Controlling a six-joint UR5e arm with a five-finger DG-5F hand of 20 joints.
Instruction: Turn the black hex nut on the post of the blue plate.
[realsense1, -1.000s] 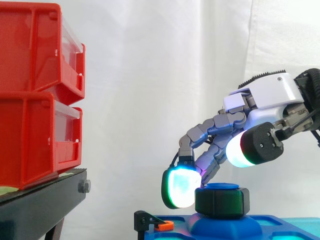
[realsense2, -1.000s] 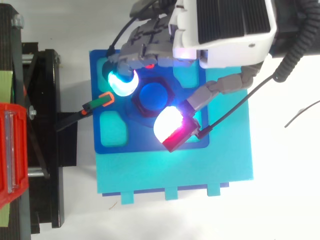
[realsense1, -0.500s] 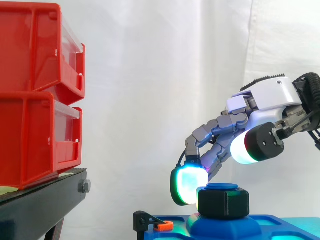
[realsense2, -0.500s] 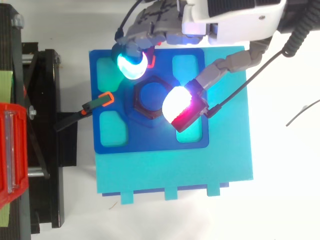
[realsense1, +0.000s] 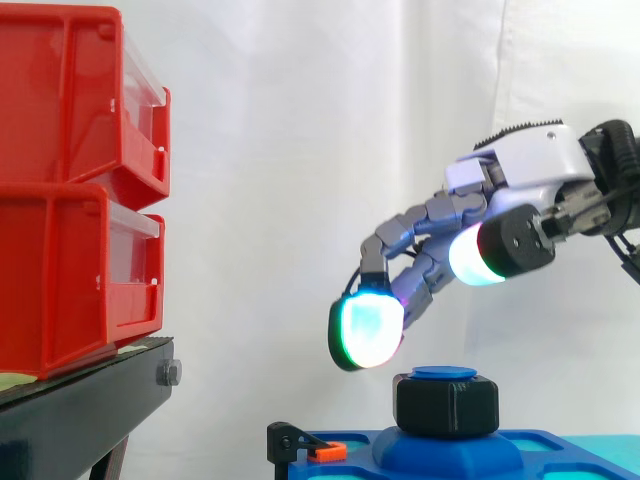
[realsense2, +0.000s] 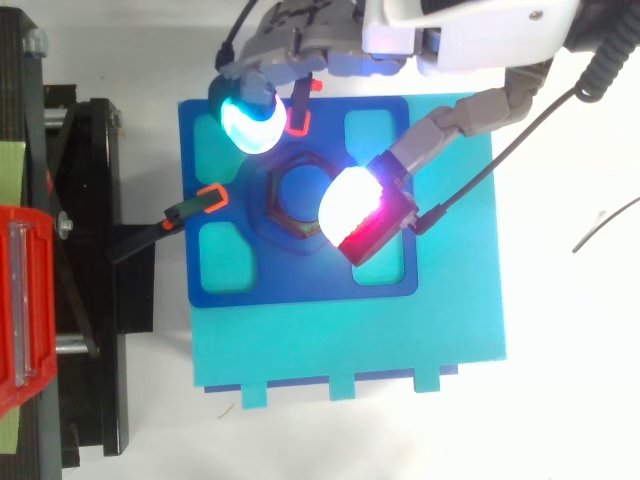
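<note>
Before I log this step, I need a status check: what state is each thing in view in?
hand: open, hovers above the nut, touching nothing.
black hex nut: seated on the post, free of the hand.
blue plate: lies flat on the cyan base.
red bins: stacked two high on the black stand.

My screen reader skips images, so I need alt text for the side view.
The robot hand hovers above the black hex nut, fingers relaxed, touching nothing. The nut sits on the post of the blue plate; two red bins stand stacked at left.
</note>
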